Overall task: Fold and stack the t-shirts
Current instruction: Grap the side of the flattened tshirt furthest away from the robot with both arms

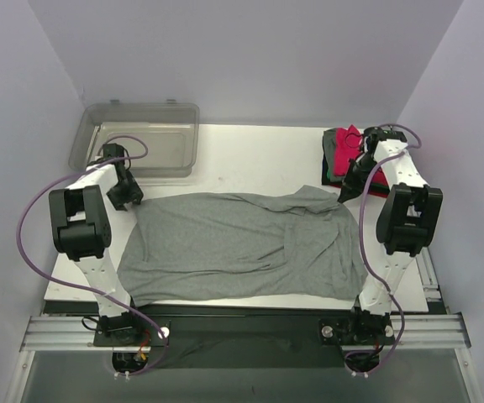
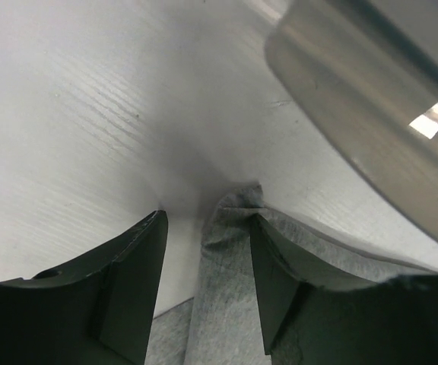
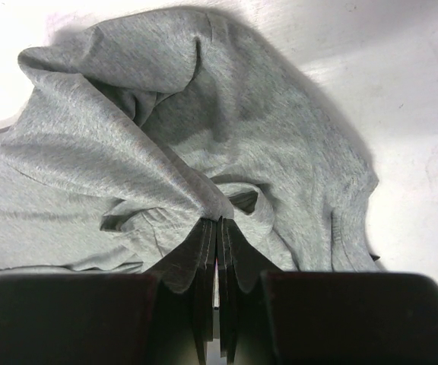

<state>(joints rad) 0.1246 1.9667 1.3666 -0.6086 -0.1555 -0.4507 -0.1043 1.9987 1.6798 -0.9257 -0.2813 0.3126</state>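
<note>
The grey t-shirt (image 1: 242, 248) lies spread on the white desk (image 1: 250, 155), its long axis running 9 to 3 o'clock. The soft heathered knit is rumpled toward 2 o'clock, where the right tool (image 3: 217, 222) is clamped on a bunched fold. The left tool (image 2: 207, 217) stands apart, straddling the shirt's 10 o'clock corner. At 1 o'clock sit folded shirts (image 1: 347, 151), pink-red and dark, and at 11 a clear plastic bin (image 1: 137, 143), with bare desk between them.

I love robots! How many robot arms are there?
2. At the table, the left arm stands at the left side, the right arm at the right, each beside the grey shirt.
</note>
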